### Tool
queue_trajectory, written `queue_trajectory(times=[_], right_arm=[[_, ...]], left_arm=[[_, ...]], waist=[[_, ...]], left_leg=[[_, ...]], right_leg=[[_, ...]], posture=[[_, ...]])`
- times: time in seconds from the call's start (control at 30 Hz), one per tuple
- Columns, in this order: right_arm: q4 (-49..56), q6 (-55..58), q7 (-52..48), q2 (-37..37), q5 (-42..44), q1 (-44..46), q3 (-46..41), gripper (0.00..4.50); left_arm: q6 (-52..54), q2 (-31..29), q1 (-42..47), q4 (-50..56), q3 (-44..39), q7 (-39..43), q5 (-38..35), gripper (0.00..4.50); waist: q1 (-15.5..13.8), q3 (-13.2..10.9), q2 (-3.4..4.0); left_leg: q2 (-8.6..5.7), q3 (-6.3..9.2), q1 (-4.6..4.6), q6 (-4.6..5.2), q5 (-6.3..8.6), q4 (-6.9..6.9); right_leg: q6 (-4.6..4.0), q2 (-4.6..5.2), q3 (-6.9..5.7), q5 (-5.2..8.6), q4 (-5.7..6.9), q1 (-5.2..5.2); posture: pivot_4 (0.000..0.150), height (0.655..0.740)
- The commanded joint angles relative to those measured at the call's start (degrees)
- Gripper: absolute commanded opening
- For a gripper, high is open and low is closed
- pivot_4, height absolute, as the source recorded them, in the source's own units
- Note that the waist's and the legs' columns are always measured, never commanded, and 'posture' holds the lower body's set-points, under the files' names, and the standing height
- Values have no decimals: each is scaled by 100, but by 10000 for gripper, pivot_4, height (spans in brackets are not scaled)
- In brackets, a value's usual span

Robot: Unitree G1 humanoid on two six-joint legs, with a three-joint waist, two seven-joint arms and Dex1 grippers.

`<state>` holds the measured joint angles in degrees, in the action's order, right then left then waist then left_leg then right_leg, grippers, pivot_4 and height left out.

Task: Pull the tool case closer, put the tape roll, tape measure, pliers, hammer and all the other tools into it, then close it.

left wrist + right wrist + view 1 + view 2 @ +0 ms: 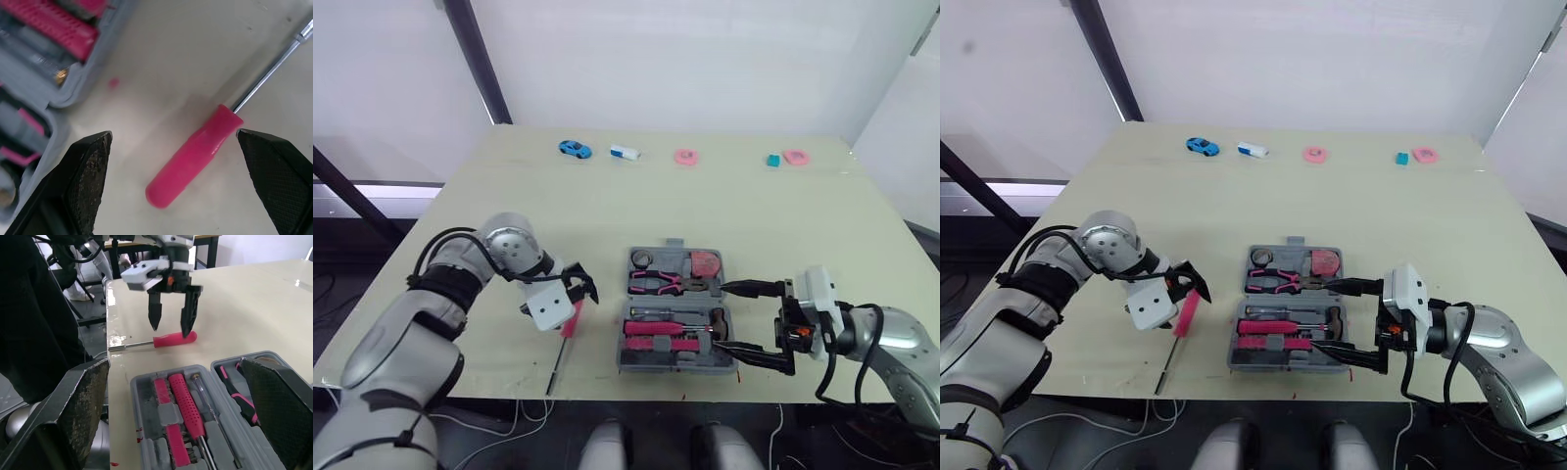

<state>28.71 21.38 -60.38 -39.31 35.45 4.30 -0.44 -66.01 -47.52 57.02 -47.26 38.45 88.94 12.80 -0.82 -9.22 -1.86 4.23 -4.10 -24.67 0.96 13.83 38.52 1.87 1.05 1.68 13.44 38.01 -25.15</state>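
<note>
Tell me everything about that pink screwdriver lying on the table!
The screwdriver has a smooth, bright pink handle that looks like plastic, with a rounded end, and a thin shiny metal shaft. It lies flat on the pale table near the front edge, just left of the open tool case, not in it. The left gripper hangs over the handle with its black fingers open on either side, not squeezing it.
</note>
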Motion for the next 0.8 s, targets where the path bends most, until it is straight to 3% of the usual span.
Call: queue_trajectory(times=[0.03, 0.13, 0.43, 0.53, 0.63, 0.8], right_arm=[[94, -15, -39, -48, 84, 76, -63, 45000], [113, -8, -38, -63, 87, 64, -78, 45000], [100, 28, -53, -154, 127, 54, -165, 45000], [86, 16, -46, -146, 111, 64, -140, 45000], [8, -26, -42, -93, 59, 115, -74, 45000], [-53, -83, -23, -14, -2, 151, -18, 45000]], left_arm=[[-444, 139, 197, -294, 195, -106, 435, 43380], [-626, 297, 192, -510, 302, -349, 747, 41073], [-671, 165, 33, -607, 404, -463, 775, 3332], [-562, -85, 6, -484, 404, -240, 513, 3078], [160, -615, -109, -69, 177, 250, -208, 3077], [2830, -1982, -961, 1586, 5, 356, -1719, 3077]], waist=[[1, 0, 0], [9, 0, 0], [7, 0, 0], [28, 0, 0], [39, 0, 0], [116, 0, 0]], left_leg=[[0, 0, 0, 0, 0, 0], [0, 2, 0, 0, 0, 0], [1, 5, 1, 0, 0, 1], [1, 5, 3, 0, 0, 2], [2, 5, 3, 0, 0, 1], [6, 8, 4, 0, 0, 1]], right_leg=[[0, 0, 0, 0, 0, 0], [0, -2, 0, 0, 1, 0], [0, -2, -1, -1, 4, 1], [0, -2, -1, -1, 6, 1], [-1, -4, -1, 0, 9, 0], [-1, -3, -2, 0, 14, 0]], posture=[[1500, 7400], [1500, 7400], [1500, 7400], [1500, 7400], [1500, 7400], [1500, 7400]])
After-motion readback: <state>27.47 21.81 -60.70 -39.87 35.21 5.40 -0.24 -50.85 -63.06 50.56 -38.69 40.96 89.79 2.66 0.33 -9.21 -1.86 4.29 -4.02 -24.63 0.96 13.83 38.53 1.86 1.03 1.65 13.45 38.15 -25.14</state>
